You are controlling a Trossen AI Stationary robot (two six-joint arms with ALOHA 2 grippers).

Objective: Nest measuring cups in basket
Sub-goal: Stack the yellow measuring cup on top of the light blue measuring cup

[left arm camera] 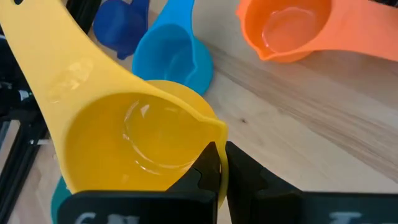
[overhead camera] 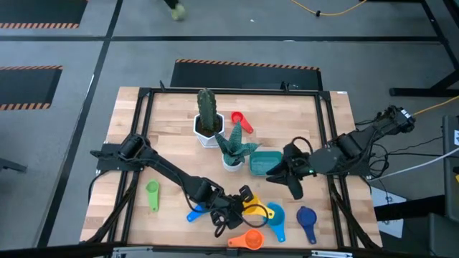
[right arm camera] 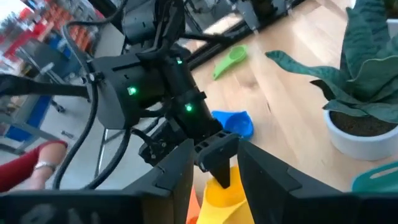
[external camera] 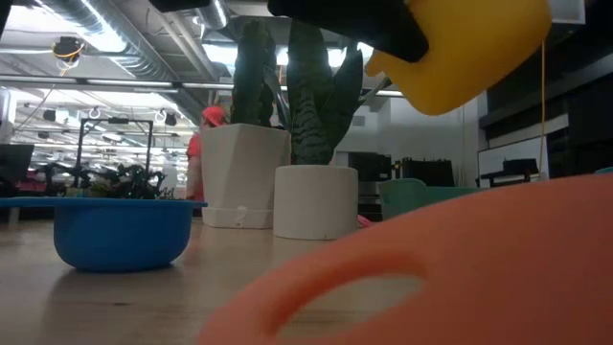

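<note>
My left gripper [overhead camera: 240,208] is shut on a yellow measuring cup [overhead camera: 256,209], held clear of the table near its front edge and above a light blue cup [left arm camera: 174,59]. Around it lie an orange cup [overhead camera: 247,240], a dark blue cup [overhead camera: 307,222] and a blue cup [overhead camera: 195,213]. A green cup [overhead camera: 152,193] lies at the left and a red cup [overhead camera: 242,122] at the back. The teal basket [overhead camera: 264,163] rests on the table at centre right. My right gripper [overhead camera: 287,175] hovers beside it, open and empty. My left gripper pinches the wall of the yellow cup's bowl at the rim [left arm camera: 214,140], beside the small spout, with one finger [left arm camera: 202,177] inside the bowl and one outside. The handle [left arm camera: 37,50] points away from the fingers. The cup hangs clear of the table [external camera: 469,57].
A cactus in a white hexagonal pot [overhead camera: 208,122] and a leafy plant in a round white pot [overhead camera: 233,154] stand to the left of the basket. Black frame rails [overhead camera: 143,143] border the tabletop. A person in red [external camera: 203,144] stands in the room beyond.
</note>
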